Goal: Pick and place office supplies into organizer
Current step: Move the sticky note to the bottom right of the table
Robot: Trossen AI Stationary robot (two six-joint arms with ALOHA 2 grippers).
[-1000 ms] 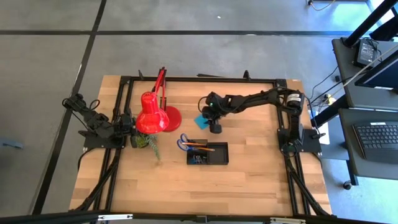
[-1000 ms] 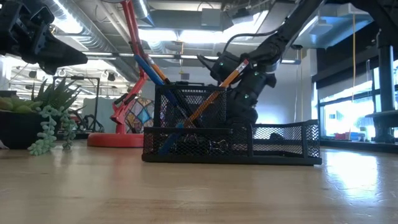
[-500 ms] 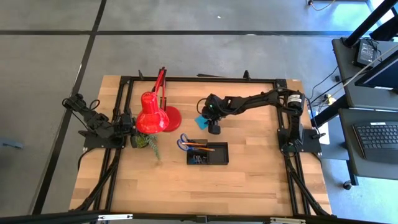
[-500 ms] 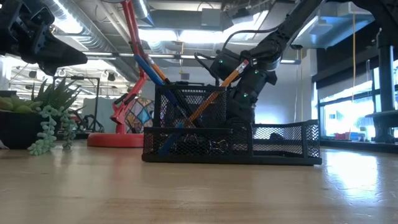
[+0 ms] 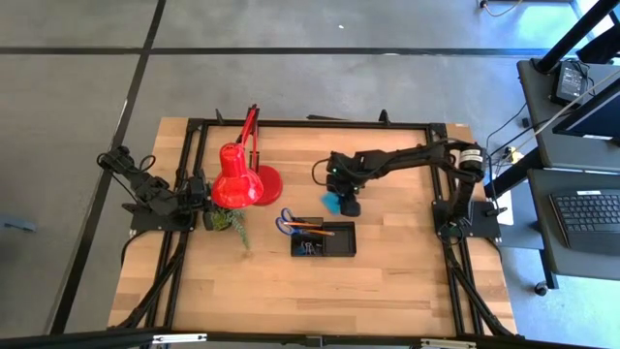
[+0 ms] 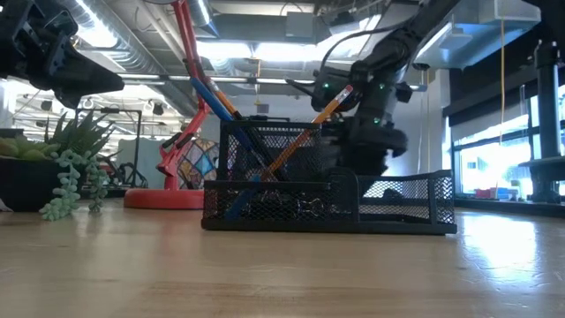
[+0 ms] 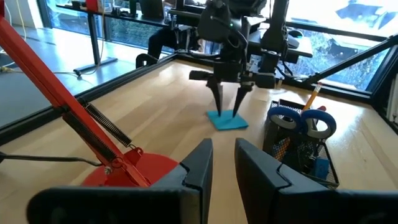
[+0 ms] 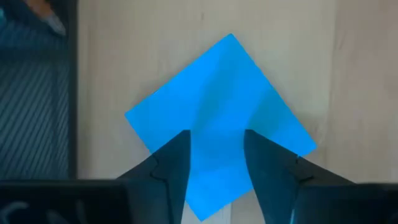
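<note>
The light-blue note pad [image 5: 331,203] lies flat on the wood just beyond the far side of the black mesh organizer [image 5: 325,239]. My right gripper [image 5: 349,206] stands over the pad, pointing down, open, with a fingertip on each half of it [image 8: 217,93]. Blue-handled scissors [image 5: 288,223] and an orange pencil [image 5: 310,225] stand slanted in the organizer's tall cup [image 6: 265,150]. My left gripper [image 7: 222,158] waits open at the table's left edge, beside the lamp. My right gripper comes from above, pointing down, and its two spread fingertips [image 7: 236,112] stand on the top face of the note pad [image 7: 227,121], near its middle. The pad is wider than the gap between the fingers. It lies flat on the table.
A red desk lamp [image 5: 237,179] with its round base [image 5: 266,181] stands left of the pad. A small green plant [image 5: 228,221] sits near the left arm. The organizer's low tray [image 6: 402,208] is on its right side. Bare wood lies to the right and near side.
My right gripper has moved toward the table's near edge and a little to the right, toward the organizer. The note pad has slid along the table with it, from beside the lamp base to just beyond the organizer's far side.
</note>
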